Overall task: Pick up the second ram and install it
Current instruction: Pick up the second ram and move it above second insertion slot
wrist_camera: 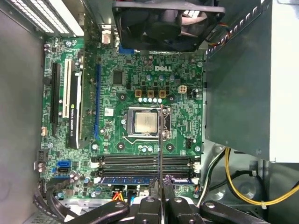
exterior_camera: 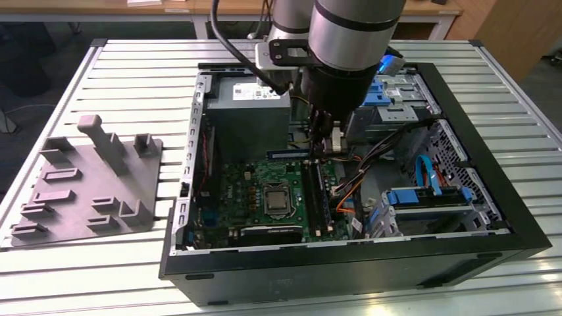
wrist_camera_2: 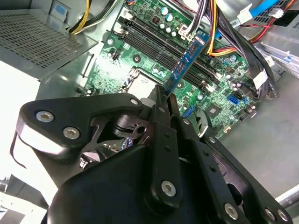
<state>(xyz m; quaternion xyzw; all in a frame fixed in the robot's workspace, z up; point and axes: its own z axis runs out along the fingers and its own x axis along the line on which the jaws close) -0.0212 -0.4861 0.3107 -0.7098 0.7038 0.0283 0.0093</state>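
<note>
White slatted metal makes up the tabletop (exterior_camera: 131,72). An open black steel case (exterior_camera: 351,276) stands on it from the middle toward the edge at the exterior view's right, and a grey moulded fixture tray (exterior_camera: 88,191) lies near the opposite edge.

My tool (wrist_camera_2: 166,98) is down inside the case, its matte black fingers clamped around the middle of the second ram (wrist_camera_2: 186,65). This is a thin, flat, bluish-green board with small dark chips, and it reaches out from the fingertips over the green motherboard (wrist_camera: 107,98). It hangs above the long black plastic memory slots (wrist_camera: 145,161) and is not seated. One slot appears to hold a stick (wrist_camera: 131,179) already.

My worries from here:
- **Grip:** I hold the board by its middle, so a push at either end could lever it or let it slide on the smooth finger faces.
- **Cables:** a bundle of orange, yellow and black cables (wrist_camera_2: 219,32) runs close to its far tip and could snag it.
- **Alignment:** if the edge meets the slot skewed, the stiff board may jam or stress the contacts.

Beside all this sits the power supply (wrist_camera_2: 42,32), a dull grey box with a perforated grille.
</note>
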